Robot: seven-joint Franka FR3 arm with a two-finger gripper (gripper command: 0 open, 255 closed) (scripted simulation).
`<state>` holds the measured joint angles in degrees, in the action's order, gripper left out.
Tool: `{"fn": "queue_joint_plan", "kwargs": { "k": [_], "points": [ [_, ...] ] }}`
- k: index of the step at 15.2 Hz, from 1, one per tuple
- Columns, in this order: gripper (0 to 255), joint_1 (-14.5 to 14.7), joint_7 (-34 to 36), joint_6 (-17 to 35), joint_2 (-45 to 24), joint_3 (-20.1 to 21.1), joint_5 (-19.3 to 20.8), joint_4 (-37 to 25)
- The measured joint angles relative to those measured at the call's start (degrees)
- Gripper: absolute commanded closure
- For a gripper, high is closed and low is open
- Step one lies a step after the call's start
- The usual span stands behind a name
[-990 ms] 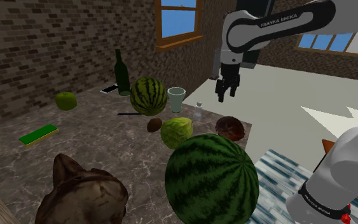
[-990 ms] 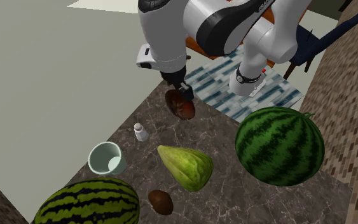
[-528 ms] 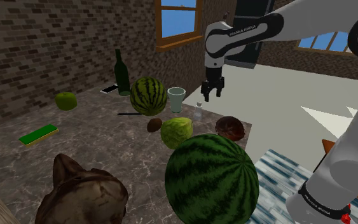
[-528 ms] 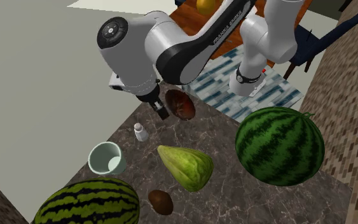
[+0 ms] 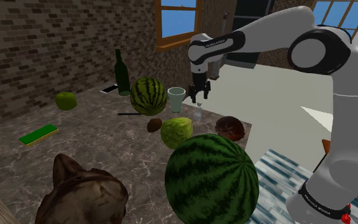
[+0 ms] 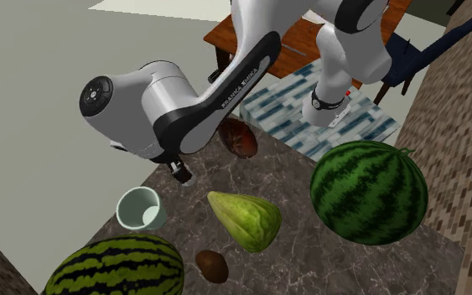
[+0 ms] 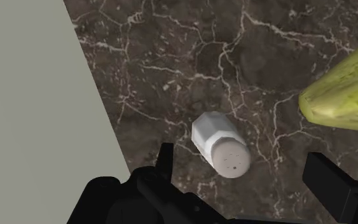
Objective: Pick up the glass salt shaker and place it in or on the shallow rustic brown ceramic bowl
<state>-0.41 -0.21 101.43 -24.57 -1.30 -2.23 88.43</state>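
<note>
The brown bowl [image 5: 230,127] sits at the edge of the dark marble surface [image 5: 107,146]. Beyond it the salt shaker [image 7: 220,143] stands upright, with the black hand [image 7: 241,159] hanging just above, fingers spread wide and gripping nothing. A pale cup [image 5: 177,98] stands behind.

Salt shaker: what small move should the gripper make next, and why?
Probably lower the gripper straight down with its fingers open. In the wrist view the salt shaker stands on the dark veined counter between the open fingers, which do not touch it. In the shoulder view the gripper hangs above it, so it seems too high to close yet.
</note>
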Motion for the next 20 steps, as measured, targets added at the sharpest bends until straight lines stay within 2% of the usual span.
{"fn": "queue_joint_plan", "kwargs": {
  "k": [1, 3, 10, 16, 17, 20],
  "points": [
    [0, 0.0, 0.2, -1.0, -3.0, 0.0, -0.1, -3.7],
    [0, -0.1, 0.3, -1.1, -4.9, 0.0, -0.1, -5.4],
    [0, -0.1, 0.1, 3.6, -5.7, 0.0, -0.2, -1.5],
    [0, -0.1, 0.2, 4.1, -5.7, 0.0, -0.2, -1.0],
    [255, -0.1, 0.2, 4.1, -5.7, 0.0, -0.2, -1.0],
    [255, -0.1, 0.2, 4.1, -5.7, -0.1, -0.2, -1.0]
  ]
}}
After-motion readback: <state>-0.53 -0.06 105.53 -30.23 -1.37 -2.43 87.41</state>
